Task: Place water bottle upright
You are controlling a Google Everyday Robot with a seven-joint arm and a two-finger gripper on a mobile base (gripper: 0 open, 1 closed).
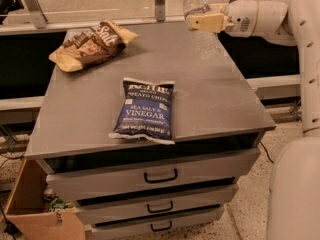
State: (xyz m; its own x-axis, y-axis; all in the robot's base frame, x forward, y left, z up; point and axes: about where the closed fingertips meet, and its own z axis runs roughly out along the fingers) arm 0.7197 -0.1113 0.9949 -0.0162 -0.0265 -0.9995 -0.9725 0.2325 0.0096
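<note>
The water bottle (200, 24) is a clear ribbed plastic bottle, held nearly upright with its cap end up, over the far right part of the grey table (220, 99). My gripper (204, 22) reaches in from the right on a white arm and is shut on the bottle's middle. Its tan fingers (212, 21) wrap the bottle. The bottle's bottom hangs close to the table top; I cannot tell whether it touches.
A blue salt and vinegar chip bag (145, 110) lies flat at the table's middle front. A brown chip bag (90, 45) lies at the far left. Drawers (160, 176) sit under the top. A cardboard box (35, 209) stands at the lower left. My white base (295, 194) is at the right.
</note>
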